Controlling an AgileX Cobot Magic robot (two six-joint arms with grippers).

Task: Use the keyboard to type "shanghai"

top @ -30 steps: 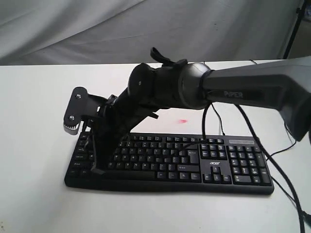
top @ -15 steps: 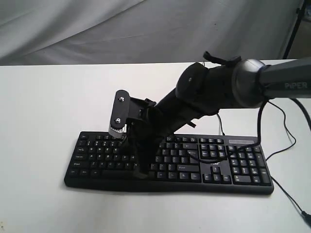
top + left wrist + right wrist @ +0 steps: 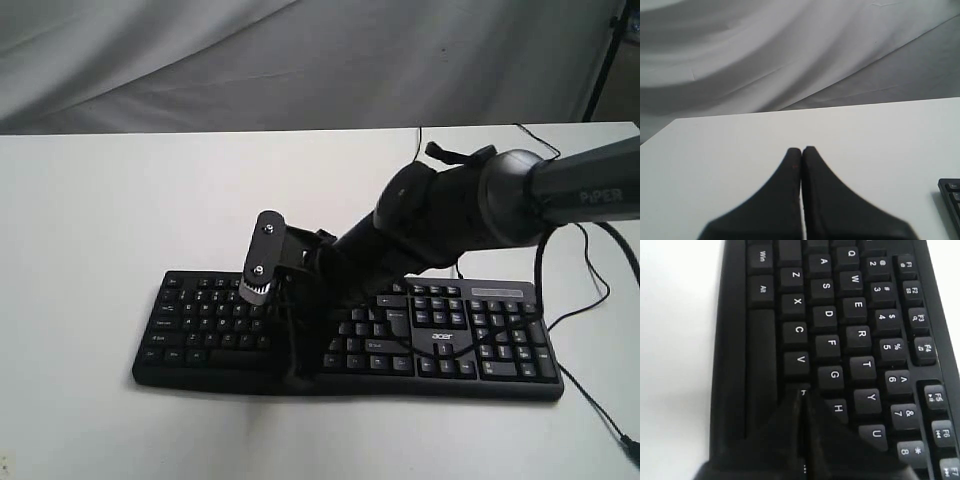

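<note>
The black keyboard (image 3: 470,345) lies on the white table (image 3: 80,200), number pad and acer logo to the right. My right gripper (image 3: 298,372) reaches across to its left-middle part, shut and empty, pointing down at the keys. In the right wrist view its tips (image 3: 801,392) rest over the bottom-row key just past V, whose legend is mostly hidden, close beside the H key (image 3: 838,409). My left gripper (image 3: 801,149) is shut and empty over bare table, with a corner of the keyboard (image 3: 952,195) at the edge of that view. The left arm is out of the exterior view.
Thin black cables (image 3: 580,330) trail off the keyboard's right end and along the right arm. A grey cloth backdrop (image 3: 300,60) hangs behind the table. A dark stand leg (image 3: 605,60) shows at the back right.
The right arm has swung rightward along the keyboard, from its left end to the left-middle keys, and the gripper has come lower over the keys. It stays shut.
</note>
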